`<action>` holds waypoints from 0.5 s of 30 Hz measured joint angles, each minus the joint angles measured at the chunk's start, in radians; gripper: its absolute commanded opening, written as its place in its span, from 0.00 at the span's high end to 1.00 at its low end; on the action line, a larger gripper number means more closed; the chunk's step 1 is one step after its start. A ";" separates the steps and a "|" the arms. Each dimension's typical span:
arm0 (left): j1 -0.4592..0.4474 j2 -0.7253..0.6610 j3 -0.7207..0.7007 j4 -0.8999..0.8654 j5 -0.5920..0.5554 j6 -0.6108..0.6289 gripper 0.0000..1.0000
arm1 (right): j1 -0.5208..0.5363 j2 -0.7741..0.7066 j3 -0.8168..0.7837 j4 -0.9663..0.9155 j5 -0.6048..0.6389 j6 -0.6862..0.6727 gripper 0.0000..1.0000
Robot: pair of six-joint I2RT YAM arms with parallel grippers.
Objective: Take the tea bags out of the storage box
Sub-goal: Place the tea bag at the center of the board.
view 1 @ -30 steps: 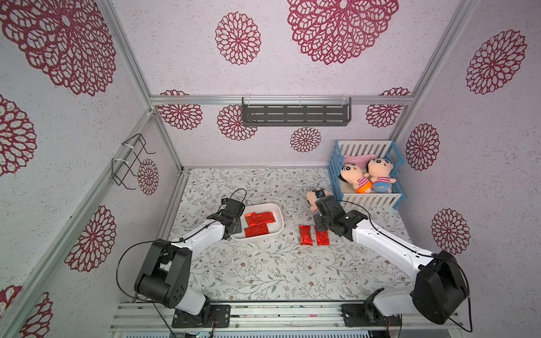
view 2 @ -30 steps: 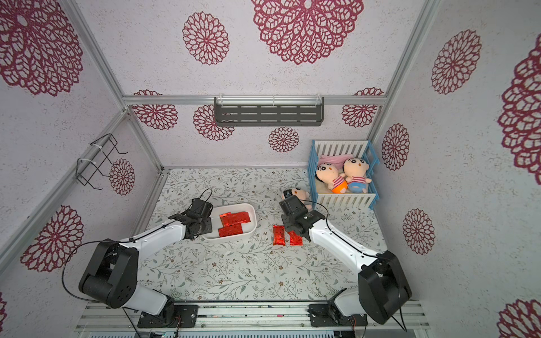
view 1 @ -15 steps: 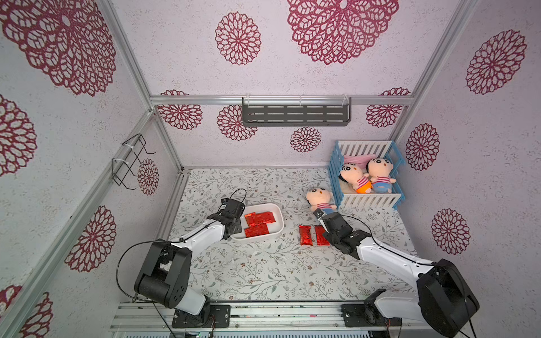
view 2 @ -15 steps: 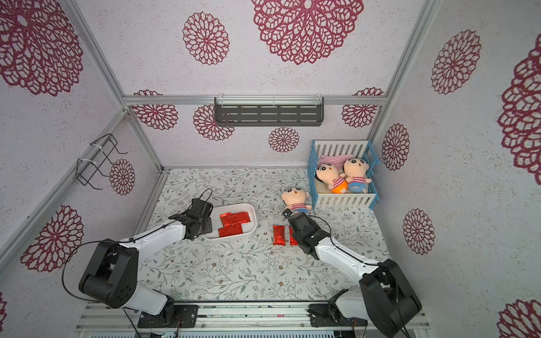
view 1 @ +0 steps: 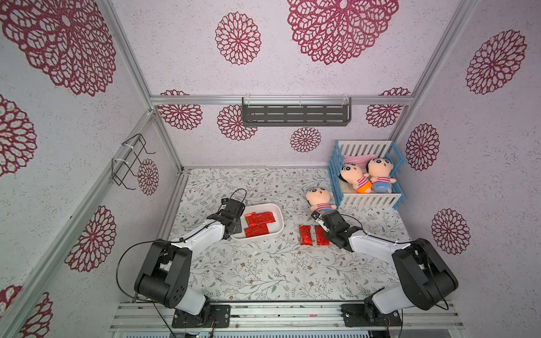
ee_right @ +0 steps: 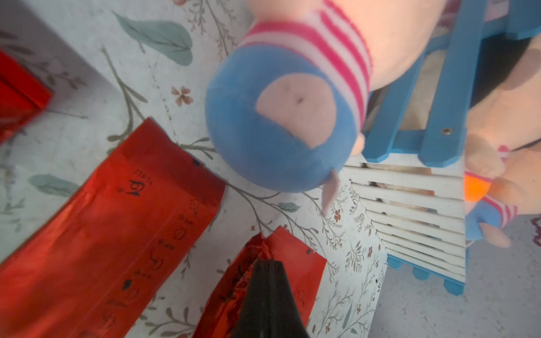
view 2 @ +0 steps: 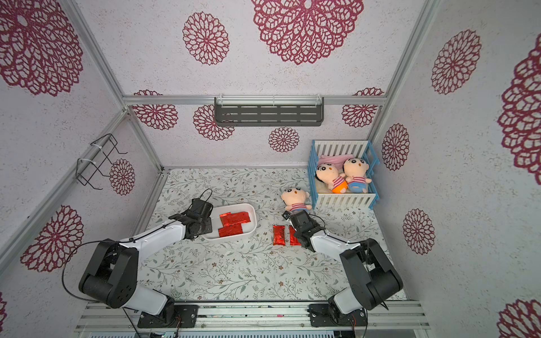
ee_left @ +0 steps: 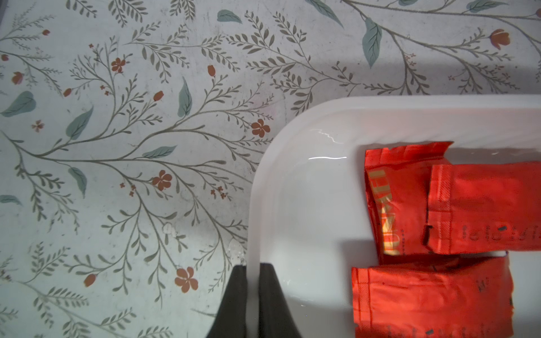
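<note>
While both arms are occupied, the job looks partway done. In both top views a shallow white plastic storage box (view 1: 281,226) with rounded corners sits on the floral-printed table (view 1: 263,275). Several tea bags (view 1: 259,223), flat sachets of crinkled red foil, lie overlapping inside it. Three more are out on the table, well apart from the box: two free tea bags side by side and their neighbour, the gripped tea bag (view 1: 321,237), under the right gripper (view 1: 324,229). The left gripper (view 1: 237,226) is at the end of the box nearest its own arm.

In the left wrist view that gripper's dark fingers (ee_left: 235,301) are closed across the box rim (ee_left: 263,181), one inside and one outside, pinning the box. Three sachets show inside; whether another lies beneath them cannot be told.

In the right wrist view the right gripper (ee_right: 268,263) is closed, pinching the crimped end of the gripped tea bag (ee_right: 295,263). That sachet lies just beside the free ones (ee_right: 123,228), near a soft plush doll (ee_right: 281,123) in a striped shirt and a blue-and-white slatted toy crib (ee_right: 409,199).

By my reckoning three bags are out, the third not yet released, and at least three remain to be fetched.
</note>
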 measured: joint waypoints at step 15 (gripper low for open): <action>-0.002 0.001 0.001 -0.001 -0.002 0.000 1.00 | -0.005 0.024 0.000 0.039 -0.025 -0.038 0.52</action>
